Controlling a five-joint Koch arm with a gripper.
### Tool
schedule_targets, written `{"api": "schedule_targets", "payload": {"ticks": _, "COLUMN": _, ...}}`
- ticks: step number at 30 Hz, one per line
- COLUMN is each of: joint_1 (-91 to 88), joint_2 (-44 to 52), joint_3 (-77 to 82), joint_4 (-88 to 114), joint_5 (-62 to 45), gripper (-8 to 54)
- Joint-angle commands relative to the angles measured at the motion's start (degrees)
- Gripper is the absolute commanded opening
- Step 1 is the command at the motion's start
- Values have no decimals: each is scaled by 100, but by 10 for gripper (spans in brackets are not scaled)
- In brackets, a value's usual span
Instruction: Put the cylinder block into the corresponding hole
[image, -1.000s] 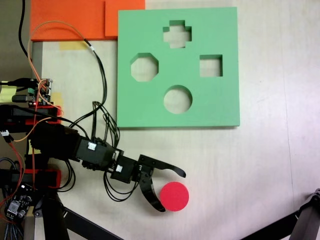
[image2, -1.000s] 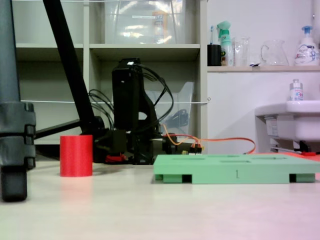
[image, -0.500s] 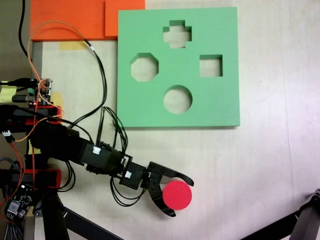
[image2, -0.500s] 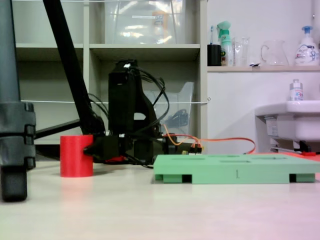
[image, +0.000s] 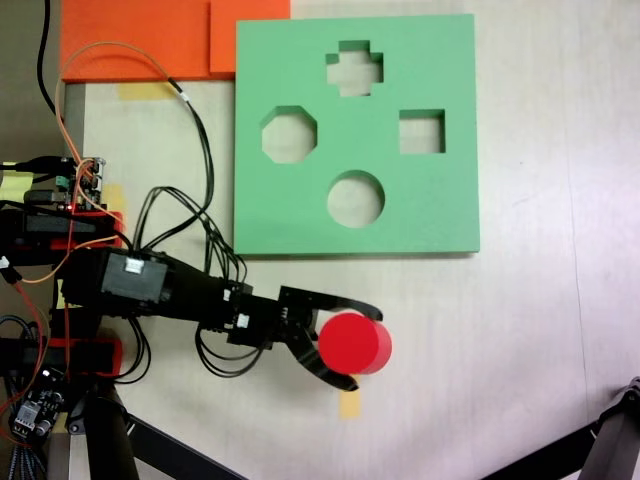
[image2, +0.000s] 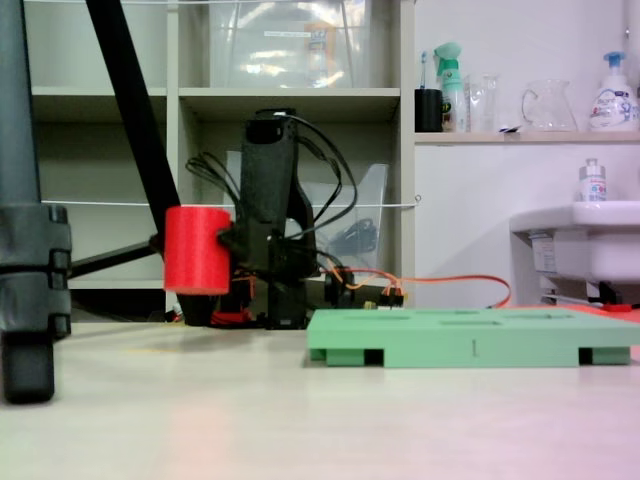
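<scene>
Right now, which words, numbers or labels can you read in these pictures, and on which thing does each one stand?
"1": a small mark on the front edge of the green foam board; it looks like the digit but is faint.
Labels on the bottles on the shelf: too small and blurred to read.
Nothing readable on the red cylinder.

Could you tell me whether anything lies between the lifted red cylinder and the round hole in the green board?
Nothing visible does. The cylinder block hangs above bare table, and the circular hole is open and unobstructed.

The arm reaches low across the table, its gripper (image: 366, 347) clamped on the cylinder block (image: 354, 342), held aloft.
</scene>
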Motion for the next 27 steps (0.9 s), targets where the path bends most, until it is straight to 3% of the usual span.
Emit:
{"api": "schedule_targets", "payload": {"ticks": 1, "joint_1": -527, "joint_2": 545, "joint_3": -44, "joint_4": 62, "joint_5": 255, "gripper": 183}}
{"api": "schedule_targets", "payload": {"ticks": 11, "joint_1": -3305, "joint_2": 914, "joint_3": -308, "joint_4": 1116, "joint_5": 378, "gripper": 183}}
{"api": "schedule_targets", "payload": {"ticks": 27, "joint_1": -3357, "joint_2": -237, "joint_3": -554, "joint_4": 879, "joint_5": 334, "gripper": 185}}
